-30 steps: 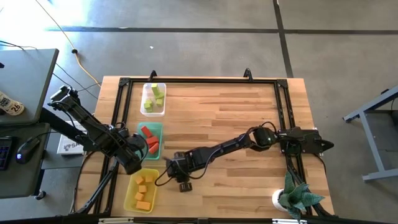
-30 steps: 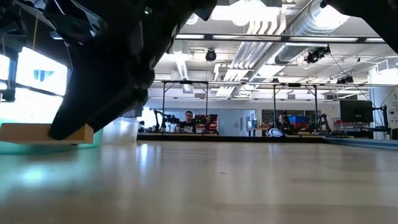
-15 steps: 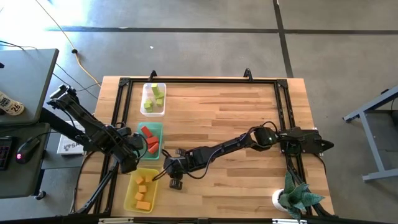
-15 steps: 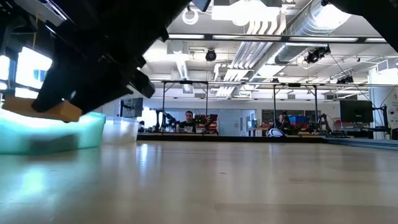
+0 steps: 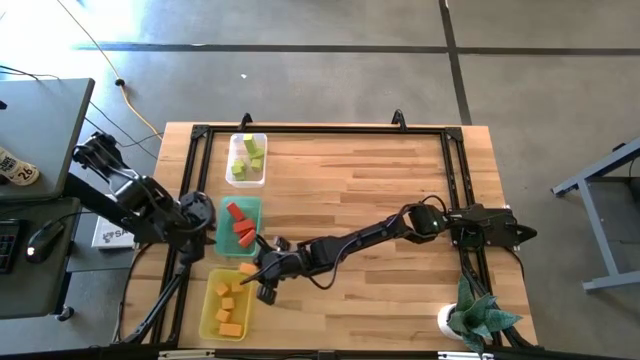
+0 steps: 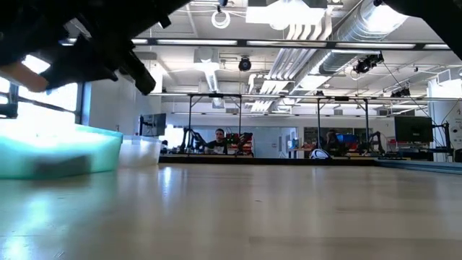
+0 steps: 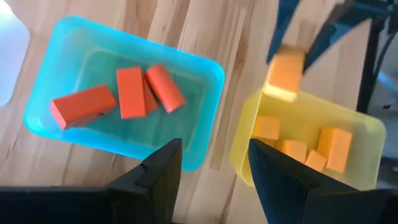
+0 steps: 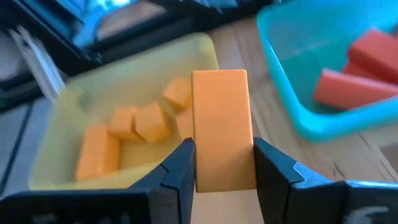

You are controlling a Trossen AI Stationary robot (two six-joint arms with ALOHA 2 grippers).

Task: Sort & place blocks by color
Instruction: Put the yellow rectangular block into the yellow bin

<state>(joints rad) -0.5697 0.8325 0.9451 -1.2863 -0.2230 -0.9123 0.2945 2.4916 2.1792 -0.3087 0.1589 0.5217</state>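
Three trays sat in a row down the table's (image 5: 380,200) left side: the far tray (image 5: 247,159), the middle tray (image 5: 240,226) and the near tray (image 5: 228,305). Each had blocks in it. The right gripper (image 5: 252,274) reached across from the right and hung over the near tray's far edge, a bar (image 8: 222,127) clamped between its fingers. The left gripper (image 5: 205,218) sat just left of the middle tray. A plant (image 5: 475,315) stood at the near right corner.
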